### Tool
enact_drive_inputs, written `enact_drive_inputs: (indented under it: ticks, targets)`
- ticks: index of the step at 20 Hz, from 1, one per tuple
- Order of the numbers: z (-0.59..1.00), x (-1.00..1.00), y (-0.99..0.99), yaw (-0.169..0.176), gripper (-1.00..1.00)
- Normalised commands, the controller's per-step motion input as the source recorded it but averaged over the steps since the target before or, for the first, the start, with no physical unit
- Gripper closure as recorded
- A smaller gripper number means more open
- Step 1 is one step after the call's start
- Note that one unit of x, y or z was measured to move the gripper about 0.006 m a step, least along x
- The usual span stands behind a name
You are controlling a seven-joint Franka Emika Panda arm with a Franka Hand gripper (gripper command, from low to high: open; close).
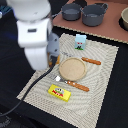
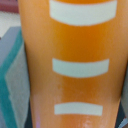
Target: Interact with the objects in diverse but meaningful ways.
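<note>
Wrist view: orange bread block (image 2: 75,65) with pale stripes fills frame, grey-teal finger pad (image 2: 12,80) at its side; grip cannot tell. Exterior view: arm (image 1: 32,37) upper left, plate (image 1: 73,68) centre, yellow box (image 1: 58,92) below, carton (image 1: 79,42) above.

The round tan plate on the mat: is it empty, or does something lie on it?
Empty. In the exterior view, the round tan plate shows a bare surface; the two orange-brown sticks lie on the striped mat beside it.

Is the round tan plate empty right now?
Yes, the round tan plate shows only its bare surface in the exterior view; the toy items lie around it.
</note>
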Motion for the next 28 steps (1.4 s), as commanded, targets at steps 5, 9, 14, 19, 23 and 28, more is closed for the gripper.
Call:
enact_drive_inputs:
  ticks: [5,9,14,19,23,28]
  targets:
    - [0.39,0.94,0.44,0.0,1.0]
    - [0.06,0.93,0.11,0.0,1.0]
    - [-0.19,0.71,-0.01,0.0,1.0]
    - [-0.26,0.7,-0.02,0.0,1.0]
    - [-0.26,0.43,-0.07,0.0,1.0]
    - [-0.21,0.33,-0.01,0.0,1.0]
